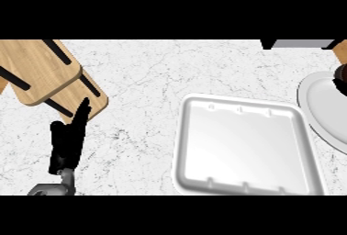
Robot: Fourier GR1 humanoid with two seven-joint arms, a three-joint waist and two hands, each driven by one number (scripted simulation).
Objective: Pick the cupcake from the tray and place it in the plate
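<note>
plate (320, 108) cut by right edge; dark shape (341, 75) there, perhaps cupcake

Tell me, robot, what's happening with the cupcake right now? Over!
Left hand open, resting at left edge. Right hand barely in view. Tray empty; a dark thing, maybe the cupcake, at plate by right edge. Nothing in the way.

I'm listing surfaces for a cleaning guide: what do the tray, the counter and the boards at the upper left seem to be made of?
The white rectangular tray looks like glossy moulded plastic or foam, with soft sheen and ribbed rims. The white counter looks like polished marble, grey-veined. The tan boards look like matte wood, with visible grain.
</note>
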